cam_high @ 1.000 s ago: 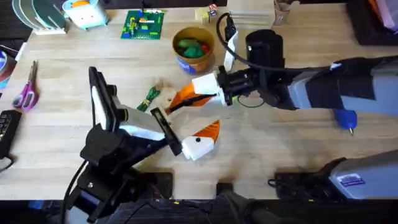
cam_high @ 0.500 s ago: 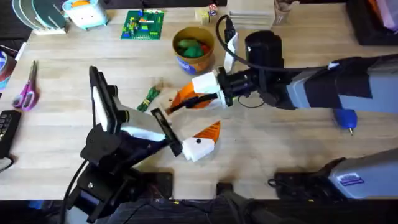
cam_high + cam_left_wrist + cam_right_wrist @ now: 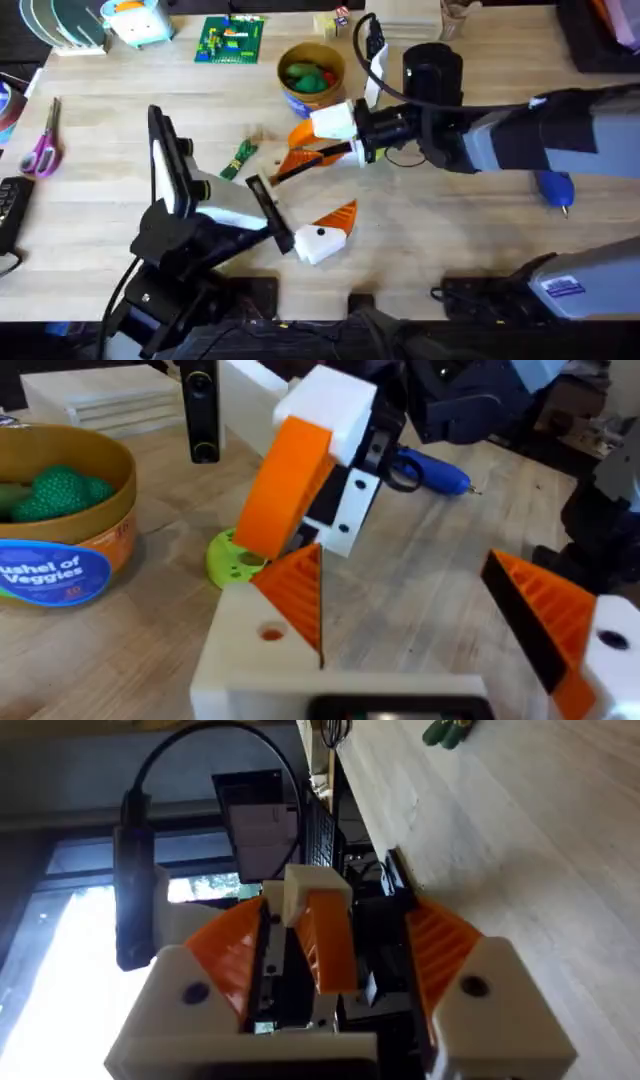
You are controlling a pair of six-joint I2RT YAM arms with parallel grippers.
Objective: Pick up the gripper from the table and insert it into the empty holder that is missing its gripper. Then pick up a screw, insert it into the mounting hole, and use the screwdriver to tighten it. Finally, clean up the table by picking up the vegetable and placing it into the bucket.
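Note:
My right gripper [image 3: 298, 148] hangs over the table's middle, just in front of the bucket [image 3: 312, 75], which has toy vegetables inside. It is open around the gripper [image 3: 330, 945], an orange ribbed wedge with a cream-white block at its far end. I cannot tell whether that block is the holder. My left gripper [image 3: 335, 225] is open just in front of it, with nothing between its fingers [image 3: 560, 620]. The dark-green vegetable [image 3: 240, 157] lies on the wood to the left. The blue screwdriver [image 3: 555, 188] lies at the right. A screw is out of view.
A yellow-green disc [image 3: 235, 555] lies on the table under the right gripper. A green brick plate [image 3: 230, 40] sits at the back. Scissors [image 3: 42, 140] lie at the left edge. Bare wood stretches between the left gripper and the screwdriver.
The right gripper has shifted up and toward the bucket, while the orange piece has stayed in place. The left arm has barely moved.

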